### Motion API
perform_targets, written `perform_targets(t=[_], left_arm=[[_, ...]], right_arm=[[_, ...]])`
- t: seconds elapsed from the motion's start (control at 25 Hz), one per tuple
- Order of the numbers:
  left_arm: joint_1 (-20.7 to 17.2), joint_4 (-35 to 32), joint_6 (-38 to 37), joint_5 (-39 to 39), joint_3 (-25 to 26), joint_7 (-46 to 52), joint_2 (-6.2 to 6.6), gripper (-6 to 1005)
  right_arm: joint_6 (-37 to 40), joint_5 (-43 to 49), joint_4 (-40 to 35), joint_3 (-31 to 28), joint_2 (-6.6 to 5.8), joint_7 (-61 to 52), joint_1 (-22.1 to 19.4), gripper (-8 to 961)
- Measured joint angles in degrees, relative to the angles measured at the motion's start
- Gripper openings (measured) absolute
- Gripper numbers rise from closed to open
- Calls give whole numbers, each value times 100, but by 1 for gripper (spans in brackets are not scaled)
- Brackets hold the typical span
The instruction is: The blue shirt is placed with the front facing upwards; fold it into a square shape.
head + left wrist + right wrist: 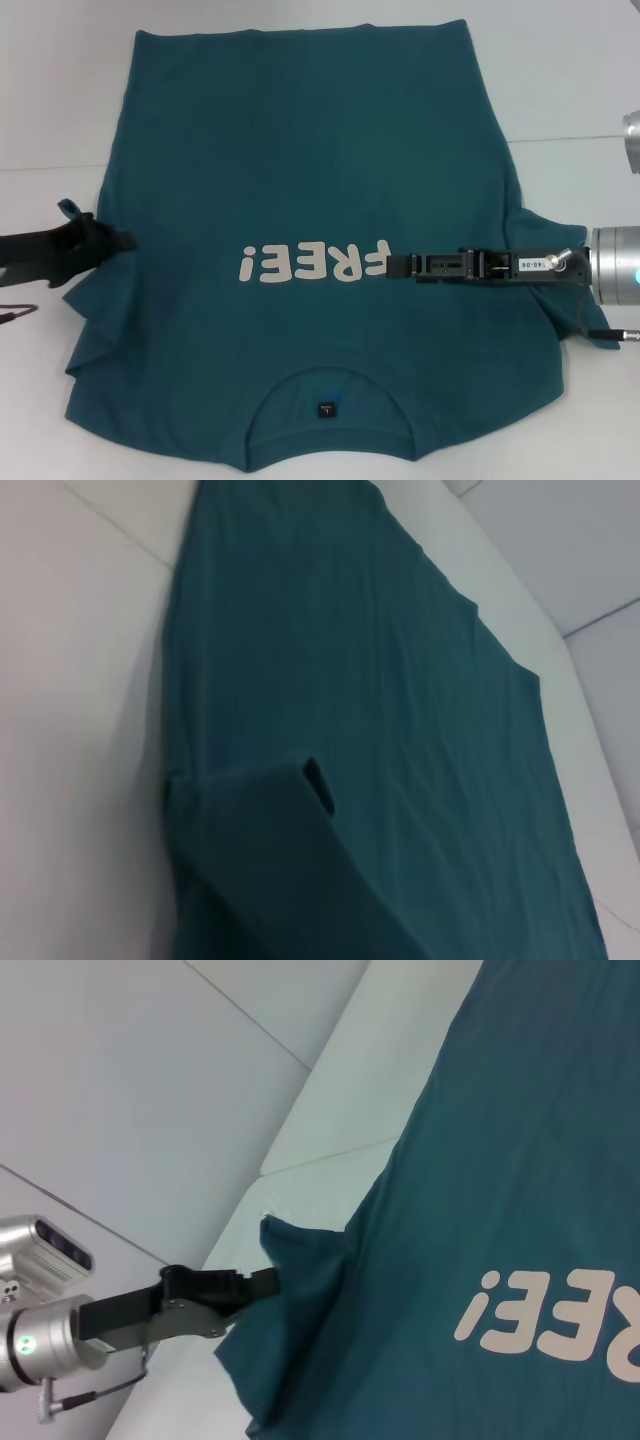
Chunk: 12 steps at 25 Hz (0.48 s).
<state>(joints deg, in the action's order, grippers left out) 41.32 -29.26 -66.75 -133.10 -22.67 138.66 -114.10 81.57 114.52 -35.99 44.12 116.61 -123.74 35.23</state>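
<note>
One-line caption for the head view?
Left gripper pinches the blue shirt's left sleeve while the right gripper reaches over the "FREE!" lettering.

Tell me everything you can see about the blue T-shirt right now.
The dark teal-blue short-sleeved cotton T-shirt lies front up on the white table, collar nearest the robot with a small dark tag inside. White "FREE!" lettering crosses its chest. The left gripper pinches its left sleeve, lifting it. The right gripper reaches over the chest beside the lettering.

White "FREE!" lettering is showing upside down on the blue shirt [300, 190]. A small white label on the right gripper [392, 265] is reading "140-06", roughly.
</note>
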Motion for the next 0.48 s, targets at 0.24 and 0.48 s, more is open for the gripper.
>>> perform_targets(t=[0.24,0.48], left_arm=[[119,143,416,-13,-177,2,-142,46],[169,169,522,-31,-328,-13,-155,45]], right_arm=[[-18,0,37,0,2,24,9,909],[-19,-12,40,-36,-18,26,-16,909]])
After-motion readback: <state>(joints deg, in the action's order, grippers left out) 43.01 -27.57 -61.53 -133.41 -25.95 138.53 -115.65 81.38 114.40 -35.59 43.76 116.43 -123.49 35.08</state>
